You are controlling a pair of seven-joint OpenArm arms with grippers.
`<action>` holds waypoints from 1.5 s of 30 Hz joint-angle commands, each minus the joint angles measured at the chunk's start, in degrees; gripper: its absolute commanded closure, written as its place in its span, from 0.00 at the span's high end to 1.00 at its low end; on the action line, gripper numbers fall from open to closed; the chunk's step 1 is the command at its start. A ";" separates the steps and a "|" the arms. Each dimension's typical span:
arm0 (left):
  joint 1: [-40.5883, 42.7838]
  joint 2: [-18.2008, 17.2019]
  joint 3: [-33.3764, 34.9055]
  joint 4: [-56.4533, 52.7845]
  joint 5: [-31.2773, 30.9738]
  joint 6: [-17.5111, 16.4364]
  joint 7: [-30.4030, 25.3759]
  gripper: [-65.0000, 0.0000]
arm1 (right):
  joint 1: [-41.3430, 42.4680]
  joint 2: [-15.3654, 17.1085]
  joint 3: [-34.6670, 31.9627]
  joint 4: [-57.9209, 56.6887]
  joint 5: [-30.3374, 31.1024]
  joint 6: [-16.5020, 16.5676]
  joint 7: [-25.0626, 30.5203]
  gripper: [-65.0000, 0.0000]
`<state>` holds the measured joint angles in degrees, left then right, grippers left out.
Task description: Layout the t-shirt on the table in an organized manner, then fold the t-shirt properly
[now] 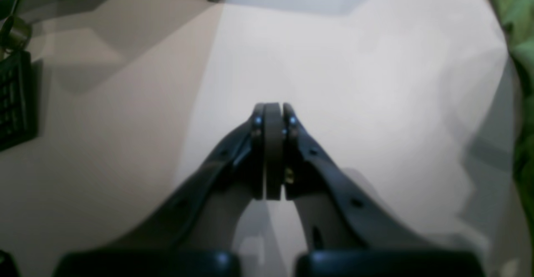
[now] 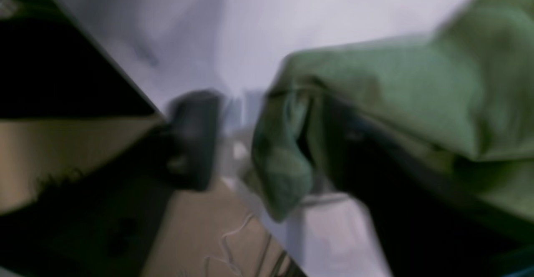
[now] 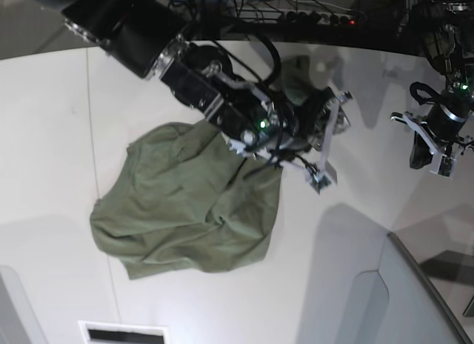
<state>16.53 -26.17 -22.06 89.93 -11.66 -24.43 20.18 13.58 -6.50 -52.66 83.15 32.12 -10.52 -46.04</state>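
The right gripper (image 3: 326, 140) stands released above the table (image 3: 44, 121), cloth of the crumpled t-shirt (image 3: 185, 210) beneath its fingers. The left gripper (image 1: 273, 112) is clenched empty, parked clear of the work.

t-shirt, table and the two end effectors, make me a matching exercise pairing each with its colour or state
Column one:
1. t-shirt
2. table
3. left end effector
4. right end effector

Column two:
A. white and smooth
B. shut, over bare table
C. olive green, crumpled in a heap
D. open, cloth beneath its fingers

Pairs: 1-C, 2-A, 3-B, 4-D
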 commanded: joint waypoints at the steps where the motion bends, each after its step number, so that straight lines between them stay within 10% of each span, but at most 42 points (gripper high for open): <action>1: -0.40 -1.12 -0.48 0.84 -0.43 0.29 -1.50 0.00 | 1.14 1.01 0.40 3.48 0.72 0.37 1.34 0.71; 9: 1.00 -0.42 0.31 0.66 -0.87 0.29 -1.59 0.00 | -12.13 14.99 22.73 21.15 0.19 -13.70 1.34 0.59; 15: 0.92 0.46 -0.13 0.75 -0.43 0.29 -1.59 0.00 | -21.01 15.34 36.44 14.74 0.10 -13.34 5.21 0.79; 19: 1.27 0.28 -0.31 0.31 -0.43 0.29 -1.59 0.00 | -21.63 15.25 39.08 8.14 0.19 -7.72 10.48 0.78; 36: 1.97 0.11 -0.40 -2.15 -0.43 0.29 -1.68 0.00 | -13.45 13.14 40.22 -8.91 0.19 -6.14 14.53 0.78; 45: 2.15 0.11 -0.40 -2.24 -0.34 0.29 -1.68 0.00 | -13.10 11.29 43.30 -11.02 0.19 -1.04 14.00 0.12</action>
<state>18.92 -25.02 -21.93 86.98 -11.84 -24.40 19.88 -0.05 4.51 -9.65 71.59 32.40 -11.46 -31.73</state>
